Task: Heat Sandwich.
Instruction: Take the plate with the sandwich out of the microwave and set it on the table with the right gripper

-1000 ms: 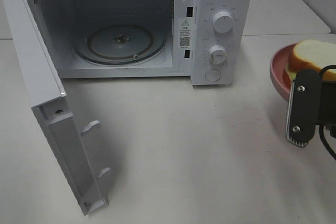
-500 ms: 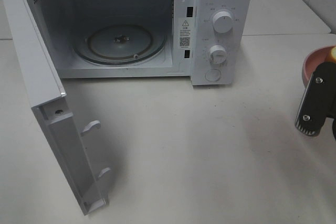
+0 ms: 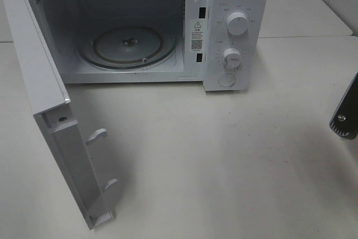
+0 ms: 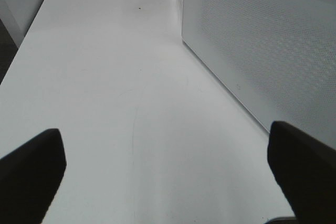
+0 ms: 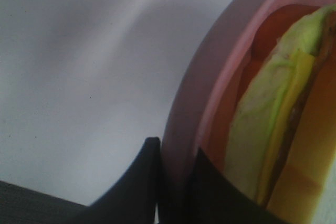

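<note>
In the right wrist view my right gripper point(image 5: 176, 153) is shut on the rim of the round pink plate point(image 5: 210, 72). The sandwich point(image 5: 273, 114) lies on that plate, showing its pale yellow-green filling. The exterior high view shows neither plate nor sandwich; only a black piece of the right arm point(image 3: 345, 117) pokes in at the right edge. The white microwave point(image 3: 235, 26) stands at the back with its door point(image 3: 56, 127) swung wide and its glass turntable point(image 3: 128, 46) bare. My left gripper point(image 4: 168, 171) is open over the table beside the perforated door panel point(image 4: 273, 51).
The microwave's two knobs point(image 3: 237, 23) sit on its right panel. The open door juts toward the front left of the white table point(image 3: 224, 166). A second table top point(image 3: 302, 9) lies behind on the right.
The right gripper has carried the plate and sandwich to the right, out of the exterior high view. The microwave and its door have not moved.
</note>
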